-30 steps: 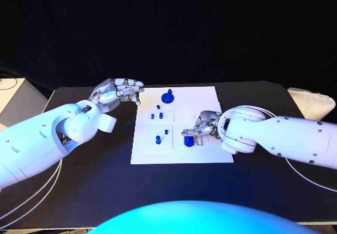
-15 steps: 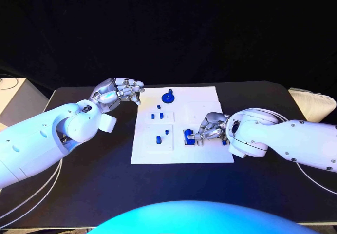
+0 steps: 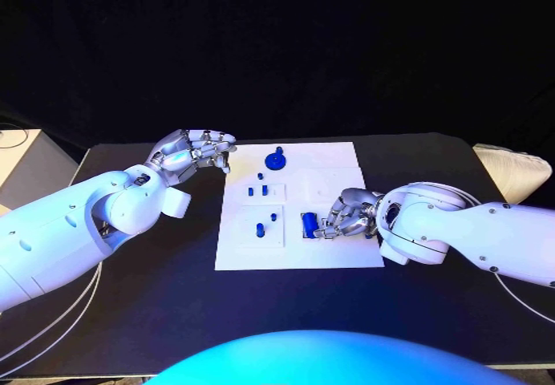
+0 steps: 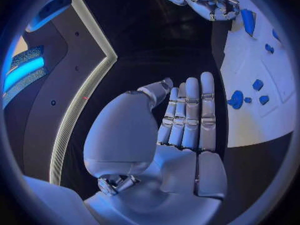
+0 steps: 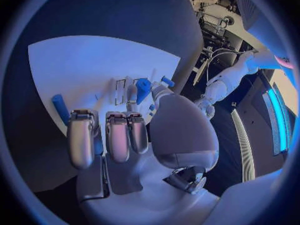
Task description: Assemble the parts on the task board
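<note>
**Head view: right hand beside a blue piece at the board's lower right**

Head view puts the task board [image 3: 303,172] at the centre of the frame, on the black table [image 3: 151,297]. The right hand [image 3: 345,215] sits over the board's lower right part, fingers curled downward, with a blue oblong part [image 3: 309,224] just to its left. The fingertips look to be touching or very near that part, but whether they grip it cannot be told. In the right wrist view the fingers [image 5: 119,135] hang bent over the white surface with a blue part showing between the thumb and index fingertip, and a blue cylinder [image 5: 60,108] lies a little apart from them.

The left hand [image 3: 194,150] hovers at the board's upper left corner — off the plate, over the table. Its fingers look bent in the head view, yet the left wrist view shows them straight, side by side, and holding nothing [image 4: 187,115].

Other blue pieces are spread over the board: a round part [image 3: 275,160] near the top edge, a pair of small pegs [image 3: 259,191] below it, and another small piece [image 3: 261,229] toward the lower left.

The step in hand appears to be the seating or release of the oblong part on the board's right side. The next move likely calls for a check that it sits flush — then a clean lift of the right hand without dragging it, before reaching for one of the remaining pieces.
</note>
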